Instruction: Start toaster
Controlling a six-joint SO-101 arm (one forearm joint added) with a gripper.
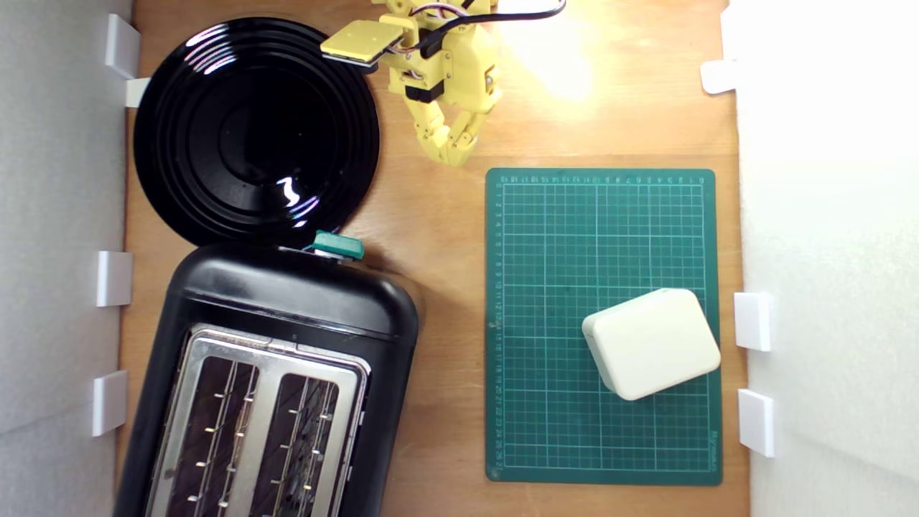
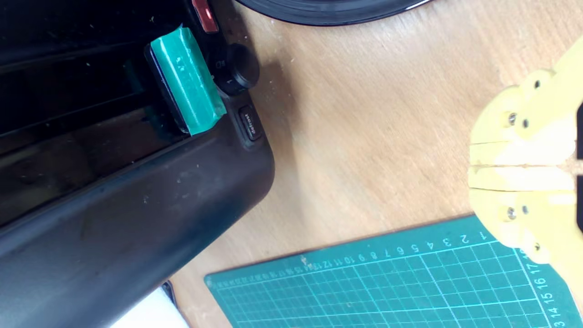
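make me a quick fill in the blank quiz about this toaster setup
1. The lever knob on the black toaster is ____ in colour.
2. The cream box rests on the green ____.
3. The toaster has ____ slots in its silver top plate.
4. The yellow gripper hangs with its jaws ____ above the bare wood between the black plate and the mat.

Missing words: teal-green; cutting mat; two; shut

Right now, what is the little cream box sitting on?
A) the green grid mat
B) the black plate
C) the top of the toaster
A: the exterior view shows the cream box resting on the green grid mat, apart from the black plate and the toaster.
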